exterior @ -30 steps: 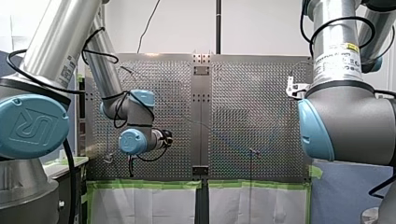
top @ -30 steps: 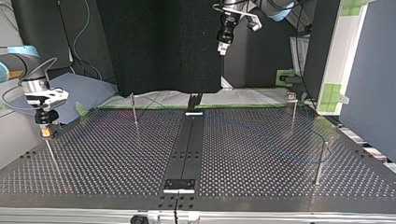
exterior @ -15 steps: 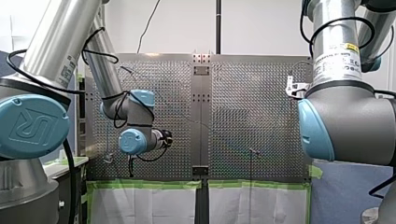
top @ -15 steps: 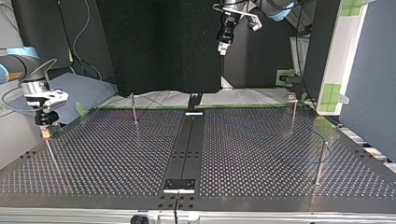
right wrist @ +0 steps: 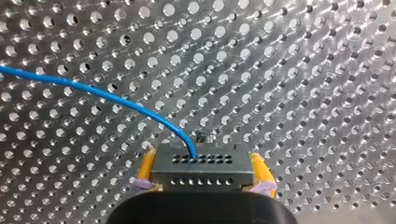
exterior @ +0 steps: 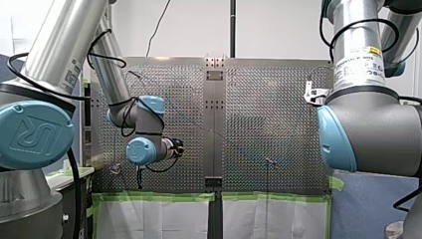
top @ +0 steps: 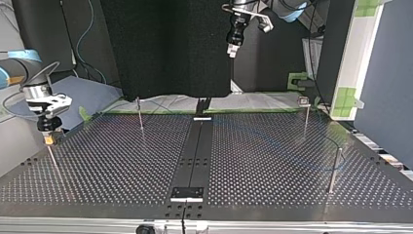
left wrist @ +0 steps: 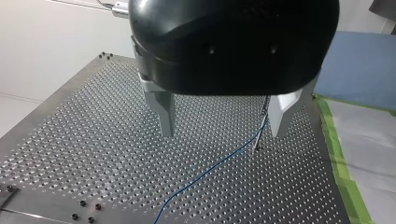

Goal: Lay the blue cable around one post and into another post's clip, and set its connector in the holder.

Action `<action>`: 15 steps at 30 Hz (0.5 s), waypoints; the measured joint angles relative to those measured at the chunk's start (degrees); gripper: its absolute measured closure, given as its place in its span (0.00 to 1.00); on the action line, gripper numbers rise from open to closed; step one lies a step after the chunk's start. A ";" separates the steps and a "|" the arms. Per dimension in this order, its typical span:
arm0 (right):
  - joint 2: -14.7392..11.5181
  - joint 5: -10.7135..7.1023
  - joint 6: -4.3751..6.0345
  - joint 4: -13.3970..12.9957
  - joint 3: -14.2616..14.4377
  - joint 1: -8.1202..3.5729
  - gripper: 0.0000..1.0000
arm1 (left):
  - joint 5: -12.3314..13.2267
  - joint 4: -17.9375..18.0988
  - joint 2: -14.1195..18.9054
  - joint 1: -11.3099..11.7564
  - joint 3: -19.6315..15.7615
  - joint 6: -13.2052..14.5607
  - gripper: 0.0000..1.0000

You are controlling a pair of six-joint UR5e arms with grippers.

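Right gripper [right wrist: 204, 173] first: my yellow pads [right wrist: 145, 169] are pinched onto both sides of the connector [right wrist: 203, 164], a small grey block with rows of holes on its face. It sits squarely between them, tight, no gap on either side. The blue cable [right wrist: 93, 93] comes out of the middle of the block's upper row of holes, bends over and runs off in a long, smooth curve above the perforated table [right wrist: 303, 70].

In the top view that same gripper hangs over the table's left corner, with an orange-yellow tip showing at its lower end. A corner post [top: 53, 163] rises to meet it from just below; I can't tell whether they touch.

Over to my left gripper [left wrist: 221, 133]: the metal fingers [left wrist: 163, 112] are spread wide and there's nothing between them. Ahead of them on the table lies a stretch of the blue cable, running up to a thin post [left wrist: 261, 123] that stands just inside one finger. Cable and post look to meet there, though which side of the post it passes I can't make out.

From the top view the left gripper is high up, well clear of the table's far edge, to the right of the dark centre strip [top: 195, 151]. The cable there is only a faint blue line across the right half of the table.
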 joint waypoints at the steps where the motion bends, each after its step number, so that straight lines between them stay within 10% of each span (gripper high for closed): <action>1: 0.04 0.00 -0.06 -0.06 0.00 -0.01 1.00 | -0.05 -0.02 0.00 0.00 0.00 0.00 0.00; 15: 0.36 -0.23 -1.09 -1.39 0.00 -0.04 1.00 | -0.70 0.01 0.00 0.00 0.00 -0.09 0.00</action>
